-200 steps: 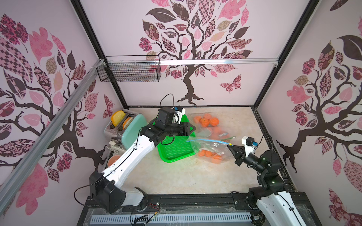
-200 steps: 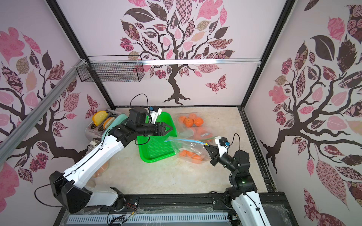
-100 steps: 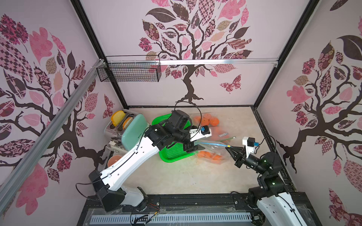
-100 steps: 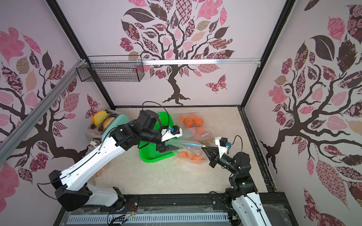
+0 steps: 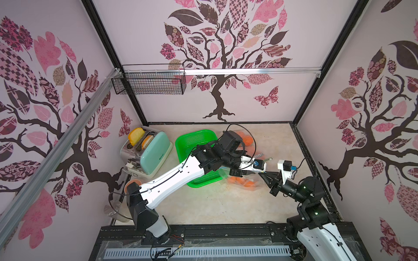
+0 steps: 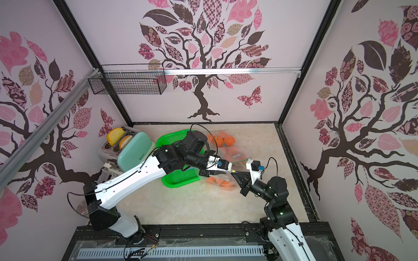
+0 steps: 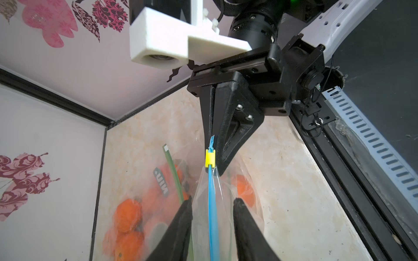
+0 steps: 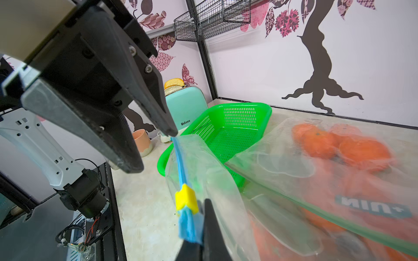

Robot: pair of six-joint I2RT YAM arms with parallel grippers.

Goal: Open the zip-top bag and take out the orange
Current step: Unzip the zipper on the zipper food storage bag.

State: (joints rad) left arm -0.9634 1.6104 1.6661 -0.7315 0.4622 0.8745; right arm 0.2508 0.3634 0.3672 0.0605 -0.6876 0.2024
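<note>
One clear zip-top bag, with a blue zip strip and a yellow slider, is lying on the tabletop just beside the green basket, its zip edge standing raised above the surface between the two arms. Contents: oranges, showing through the film and sitting low inside the bag. The right gripper is pinching the end tab of the blue zip strip, with its jaws pressed together on it; the yellow slider is sitting on the strip just beside its tips. The left gripper is hovering further along the same strip, jaws partly apart and straddling it, one finger to each side with a gap showing on both sides in the left wrist view; it is gripping nothing, and whether a fingertip is brushing the film cannot be told. Also on the tabletop: a second bag of oranges with a green strip is lying behind the first, towards the back wall, and a mint toaster is standing on the far side of the green basket.
</note>
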